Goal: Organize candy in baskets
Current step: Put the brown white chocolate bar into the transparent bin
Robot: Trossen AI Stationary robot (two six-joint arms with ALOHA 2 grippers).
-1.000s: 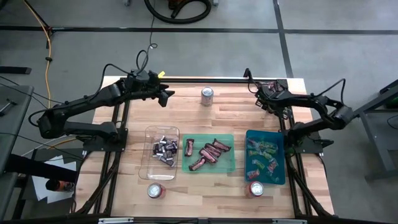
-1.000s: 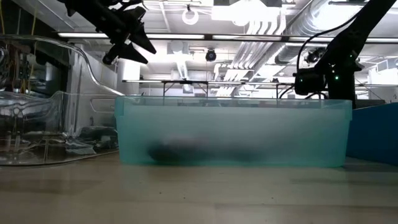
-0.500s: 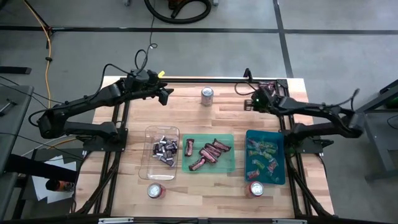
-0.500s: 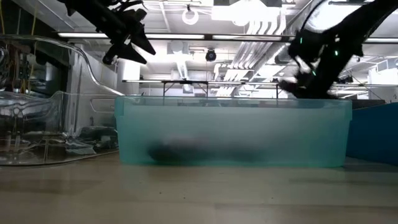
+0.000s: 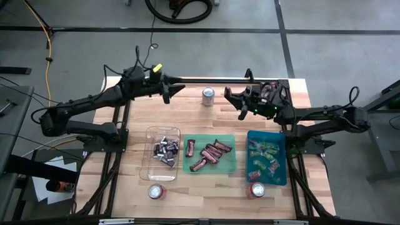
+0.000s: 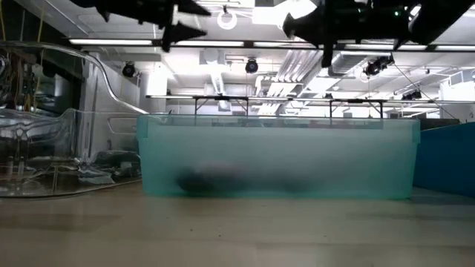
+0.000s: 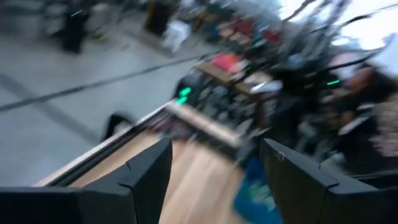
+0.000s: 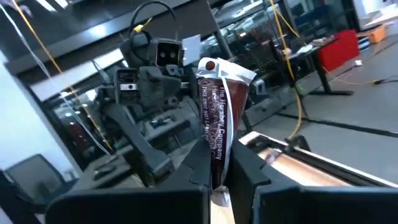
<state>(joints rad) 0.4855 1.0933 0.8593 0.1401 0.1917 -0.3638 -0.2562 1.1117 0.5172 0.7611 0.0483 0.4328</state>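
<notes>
Right gripper (image 5: 232,100) held over the table's far side beside the silver drink can (image 5: 208,95), fingers clamped on an upright maroon-brown wrapped candy bar (image 8: 217,127), translucent green plastic basket (image 5: 209,154) nearer, left gripper (image 5: 175,90) spread apart, empty, opposite.

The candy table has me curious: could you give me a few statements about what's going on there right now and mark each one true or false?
1. The right gripper is shut on a maroon-brown candy. True.
2. The left gripper is holding a candy. False: its fingers are open and empty.
3. The green basket holds maroon-brown candies. True.
4. The clear basket is empty. False: dark/silver candies lie in it.
5. Three drink cans stand on the table. True.
</notes>
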